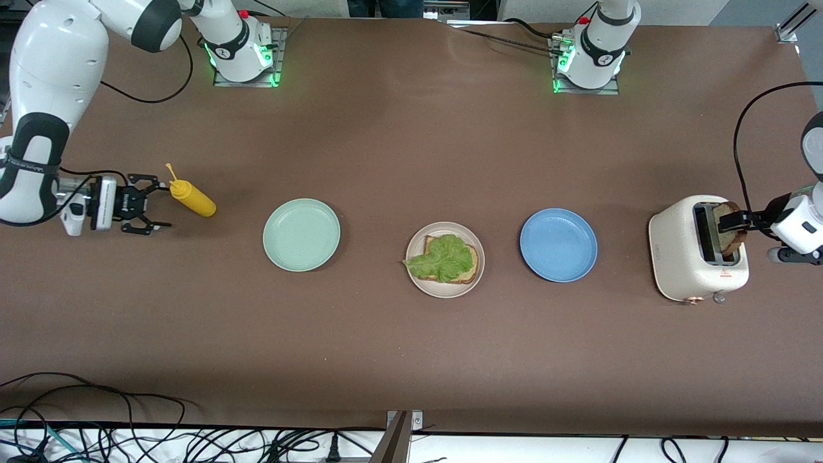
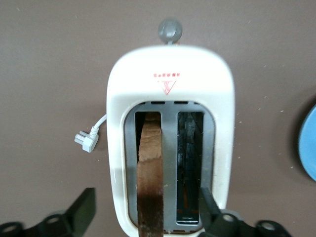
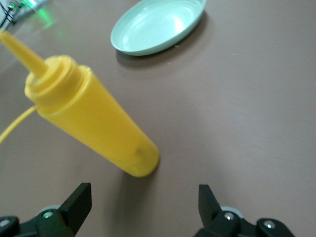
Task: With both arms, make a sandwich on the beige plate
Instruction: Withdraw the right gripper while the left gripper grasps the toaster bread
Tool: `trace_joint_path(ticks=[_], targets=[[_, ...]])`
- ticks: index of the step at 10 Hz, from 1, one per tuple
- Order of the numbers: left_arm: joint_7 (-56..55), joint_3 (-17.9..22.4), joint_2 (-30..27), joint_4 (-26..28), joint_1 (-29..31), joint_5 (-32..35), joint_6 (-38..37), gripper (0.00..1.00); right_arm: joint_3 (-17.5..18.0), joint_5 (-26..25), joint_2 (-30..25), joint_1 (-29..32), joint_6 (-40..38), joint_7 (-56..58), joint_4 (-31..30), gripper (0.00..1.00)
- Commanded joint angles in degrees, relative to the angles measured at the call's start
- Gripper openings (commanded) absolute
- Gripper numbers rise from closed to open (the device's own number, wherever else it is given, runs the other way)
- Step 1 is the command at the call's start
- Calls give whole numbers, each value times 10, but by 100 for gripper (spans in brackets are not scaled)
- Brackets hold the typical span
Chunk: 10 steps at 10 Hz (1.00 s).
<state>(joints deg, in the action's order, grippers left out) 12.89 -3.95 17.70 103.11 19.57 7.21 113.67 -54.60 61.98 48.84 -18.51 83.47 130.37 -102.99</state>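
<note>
One bread slice (image 1: 732, 230) stands upright in a slot of the toaster (image 1: 697, 257), at the left arm's end of the table, and the coming move turns on it. The left gripper (image 1: 733, 222) is right at this slice, its fingers wide apart, one on each side of the toaster top in the left wrist view. The slice's thin edge lies between them, nearer to one finger than to the other, and the fingers do not yet press its flat faces. I judge that the gripper must close across these faces and lift the slice straight up out of the slot. The beige plate (image 1: 445, 260) is in the middle of the table, between the green plate (image 1: 301, 234) and the blue plate (image 1: 558, 244), and on it lie the lower slice and the lettuce (image 1: 442, 257). The right gripper (image 1: 143, 204) is open and empty beside the yellow bottle (image 1: 191, 197), and that arm is drawing back.
</note>
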Motion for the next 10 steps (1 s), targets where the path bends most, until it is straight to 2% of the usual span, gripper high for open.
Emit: trace_joint_path(ticks=[1, 2, 3, 5, 7, 9, 10], targets=[[7, -7, -15, 17, 6, 18, -5, 28, -21, -70, -13, -4, -25, -155, 116, 98], [3, -8, -15, 15, 6, 16, -20, 0, -32, -93, -14, -11, -58, -237, 171, 99], [2, -8, -15, 11, 6, 16, -21, 0, -39, -107, -15, -18, -86, -310, 216, 99], [3, -10, -16, 9, 6, 17, -21, 0, -41, -103, -23, -49, -98, -459, 284, 99], [10, -11, -27, 0, 6, 18, -23, 0, -45, -107, -48, -104, -103, -623, 321, 99], [12, -12, -47, -11, 2, 19, -38, 0, -48, -109, -56, -124, -126, -746, 356, 99], [20, -20, -49, -37, 1, 18, -73, 0, -52, -105, -57, -128, -144, -814, 365, 99]])
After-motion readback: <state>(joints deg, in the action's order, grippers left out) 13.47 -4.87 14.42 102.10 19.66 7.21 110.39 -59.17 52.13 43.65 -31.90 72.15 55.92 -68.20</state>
